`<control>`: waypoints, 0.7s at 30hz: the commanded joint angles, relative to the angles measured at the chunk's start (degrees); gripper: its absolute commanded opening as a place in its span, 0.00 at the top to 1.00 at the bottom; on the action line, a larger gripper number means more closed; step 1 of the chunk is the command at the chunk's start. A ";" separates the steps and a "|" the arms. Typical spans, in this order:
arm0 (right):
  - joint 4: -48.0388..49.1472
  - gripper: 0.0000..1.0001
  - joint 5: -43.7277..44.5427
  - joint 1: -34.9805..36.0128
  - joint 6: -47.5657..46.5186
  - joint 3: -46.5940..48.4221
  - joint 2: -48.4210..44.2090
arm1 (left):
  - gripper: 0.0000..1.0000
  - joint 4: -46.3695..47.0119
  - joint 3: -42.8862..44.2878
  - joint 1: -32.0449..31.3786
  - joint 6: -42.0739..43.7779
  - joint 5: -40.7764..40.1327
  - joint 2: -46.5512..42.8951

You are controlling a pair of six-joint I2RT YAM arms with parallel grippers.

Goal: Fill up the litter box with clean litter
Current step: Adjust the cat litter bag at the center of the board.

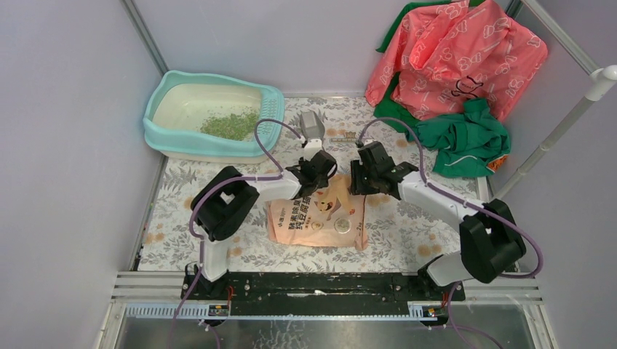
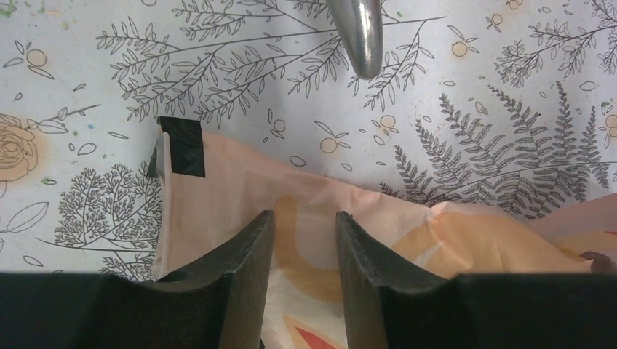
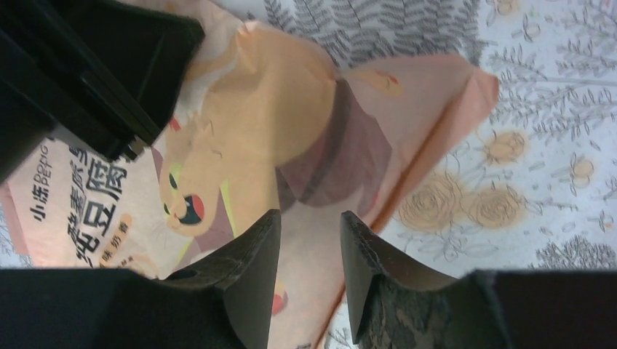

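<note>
Top view, litter box: we see the turquoise litter box [image 1: 169, 145] at the far left corner of the worktop [image 1: 407, 240], close to the wall.
Top view, clean litter: a thin green patch of clean litter [image 1: 231, 123] lies in the cream pan toward its right end and covers only part of the floor.
Top view, bag: the pink-orange printed bag [image 1: 313, 225] lies flat mid-worktop, well apart from the box. A grey scoop [image 1: 311, 123] rests near the box's slotted end.
Top view, claws: the left claw [image 1: 317, 174] and right claw [image 1: 361, 178] hang side by side over the bag's far end.
Left wrist, left claw: we find its fingers [image 2: 247, 254] part-spread over the bag's crumpled edge, pinching nothing visible. A black tape patch [image 2: 182, 145] marks the bag's corner.
Right wrist, right claw: its fingers [image 3: 255, 254] are likewise part-spread over the bag's printed face, with nothing pinched.
Bag contents: we cannot tell what the bag holds.
</note>
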 commanded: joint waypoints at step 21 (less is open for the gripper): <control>3.98 0.64 -13.43 0.27 -0.26 23.56 28.75 | 0.56 5.05 -9.01 10.15 1.55 -1.59 -3.32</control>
